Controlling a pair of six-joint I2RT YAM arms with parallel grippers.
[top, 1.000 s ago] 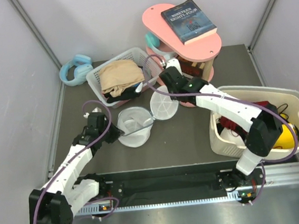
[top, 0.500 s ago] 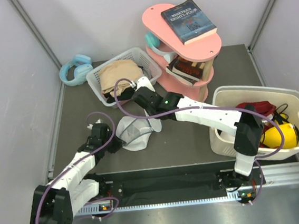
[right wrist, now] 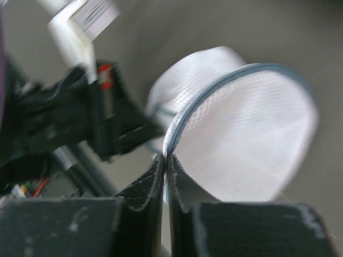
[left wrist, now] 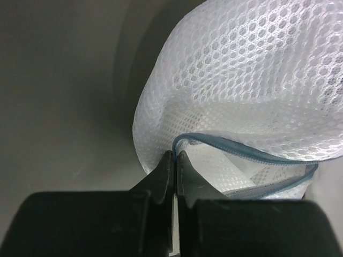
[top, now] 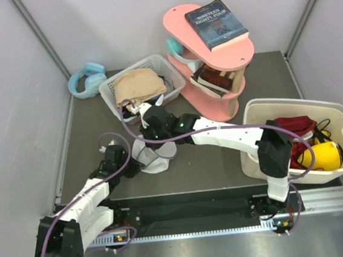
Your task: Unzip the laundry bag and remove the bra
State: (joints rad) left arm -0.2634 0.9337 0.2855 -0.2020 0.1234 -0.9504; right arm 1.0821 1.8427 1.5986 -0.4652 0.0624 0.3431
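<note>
1. While both claws pinch the same small pouch, the main risk is a tug-of-war. If the arms draw apart too hard or unevenly, the mesh may slip from one pinch or the seam may strain.
2. Left gripper (left wrist: pixel 175 156), nearest: jaws pressed together, tips nipping the laundry bag (left wrist: pixel 241 80) at its rim, where the blue-teal zipper band (left wrist: pixel 236 151) curves in. Thin bite; it could let go.
3. Laundry bag lies on the dark table (top: pixel 205 168) between the two claws, just in front of the white slatted basket (top: pixel 169 71). Mouth looks partly open. Whether the bra is inside, cannot tell.
4. Right gripper (right wrist: pixel 165 159), far side: jaws closed tight on the zipper band's edge. View is blurred, so pull tab or bare tape is unclear. Gripping tape alone would likely drag the bag rather than run the zip.
</note>
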